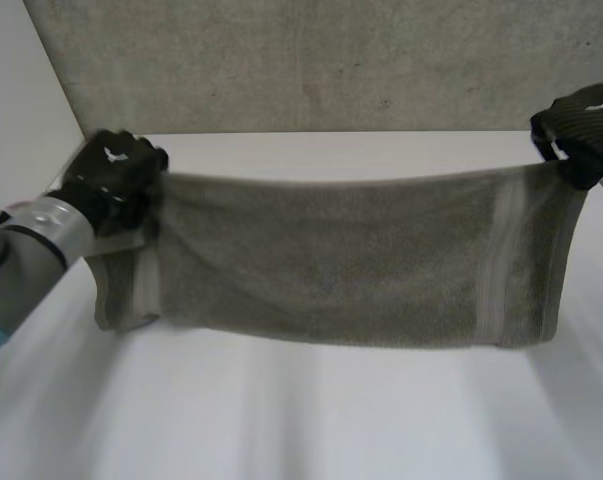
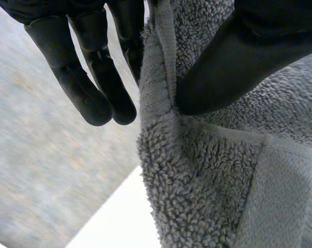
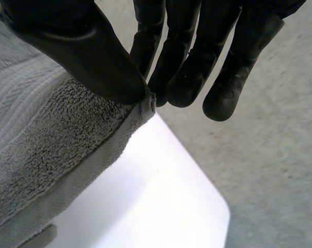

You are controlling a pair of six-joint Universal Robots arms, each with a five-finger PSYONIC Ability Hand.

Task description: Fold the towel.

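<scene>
**Towel held up by both top corners, spread wide over the table**

Closest to me is the white table (image 1: 301, 420). Above it the grey towel (image 1: 351, 265) hangs between the two hands. Its upper edge is pulled almost straight, with a slight sag in the middle. Its lower edge sits low over the tabletop, and I cannot tell whether it touches. A paler woven band runs down each short end.

The left hand (image 1: 116, 170), on its grey-jointed arm (image 1: 41, 235), grips the towel's upper left corner. In its wrist view the thumb (image 2: 238, 57) presses the hem against the nearest finger, while the other fingers (image 2: 88, 93) stay straight beside the cloth. The towel's end droops loosely below this hand.

The right hand (image 1: 581, 120) has the upper right corner. Its thumb (image 3: 88, 57) nips the very tip of the corner against the fingertips (image 3: 181, 82).

Farthest off, beyond the table's back edge, is a speckled grey surface (image 1: 311, 60).
</scene>
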